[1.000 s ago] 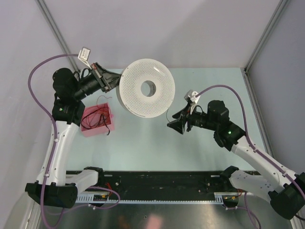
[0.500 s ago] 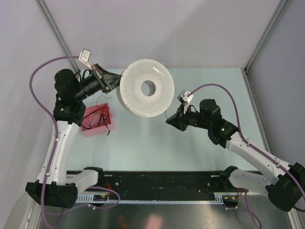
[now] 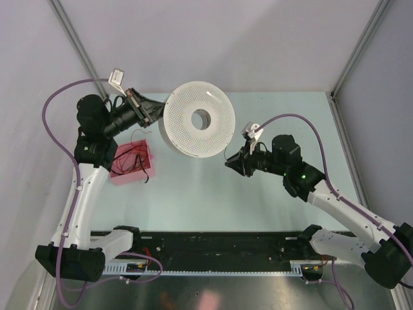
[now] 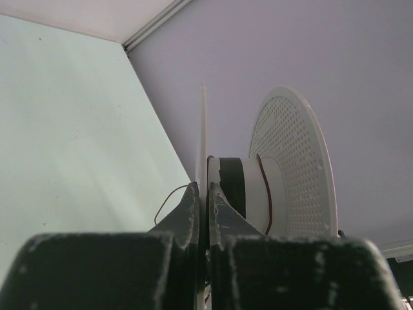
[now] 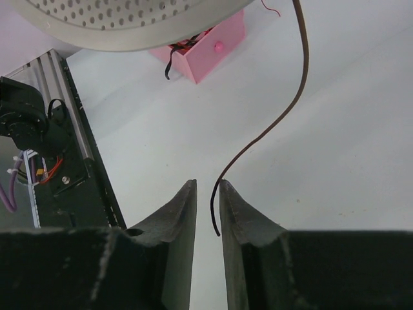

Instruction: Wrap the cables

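The left pincer [image 4: 201, 194] is clamped on the thin rim of the spool [image 3: 199, 119]. One cable [image 5: 213, 205] trails down from it over the counter [image 3: 193, 194], its loose end in the narrow gap of the right pincer [image 5: 208, 190] — jaws slightly apart, not pinching. More cables [image 3: 132, 158] sit in a pink box [image 3: 122, 175]. The strand looks feather-light, limp and slippery — I'd pinch just above the tip
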{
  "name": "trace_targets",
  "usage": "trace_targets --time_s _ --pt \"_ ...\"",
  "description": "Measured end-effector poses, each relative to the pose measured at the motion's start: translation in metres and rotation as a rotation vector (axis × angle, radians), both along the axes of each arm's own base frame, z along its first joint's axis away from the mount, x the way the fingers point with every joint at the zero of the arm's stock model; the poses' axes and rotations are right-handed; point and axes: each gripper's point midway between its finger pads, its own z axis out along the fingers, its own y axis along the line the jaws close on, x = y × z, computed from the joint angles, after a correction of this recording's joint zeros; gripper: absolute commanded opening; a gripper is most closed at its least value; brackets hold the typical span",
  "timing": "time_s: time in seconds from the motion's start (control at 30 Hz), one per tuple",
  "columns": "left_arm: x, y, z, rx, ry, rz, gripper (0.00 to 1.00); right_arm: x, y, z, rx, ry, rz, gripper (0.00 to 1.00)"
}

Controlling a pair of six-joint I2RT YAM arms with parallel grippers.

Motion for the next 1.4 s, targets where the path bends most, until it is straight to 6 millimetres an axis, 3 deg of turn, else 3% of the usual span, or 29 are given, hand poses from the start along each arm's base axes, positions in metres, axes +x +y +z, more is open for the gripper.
trace_targets --time_s 0.3,0.47,0.63,0.73,0.9,1.03,1.2,1.4 --pt "0.002 0.001 -0.005 -0.004 0.019 0.010 0.00 0.006 0.001 -0.010 -0.027 0.007 -0.009 0.20" --pt "0.003 0.001 -0.005 -0.005 0.021 0.015 0.00 0.009 0.002 -0.015 -0.043 0.007 -0.013 0.02" --pt "0.005 0.002 -0.005 -0.005 0.021 0.026 0.00 0.008 0.003 -0.016 -0.052 -0.008 -0.001 0.00" --pt "0.009 0.005 -0.010 -0.006 0.027 0.054 0.00 -0.004 0.010 -0.016 -0.073 -0.044 0.048 0.00" --pt "0.025 0.013 -0.032 0.008 0.096 0.148 0.00 -0.054 0.029 -0.009 -0.129 -0.166 0.214 0.00" --pt "0.034 0.013 -0.052 0.064 0.139 0.203 0.00 -0.083 0.043 0.015 -0.152 -0.312 0.330 0.00" --pt "0.033 -0.007 -0.083 0.188 0.169 0.216 0.00 -0.077 0.052 0.045 -0.207 -0.523 0.343 0.00" --pt "0.023 -0.026 -0.108 0.336 0.183 0.223 0.00 -0.073 0.075 0.047 -0.330 -0.716 0.367 0.00"
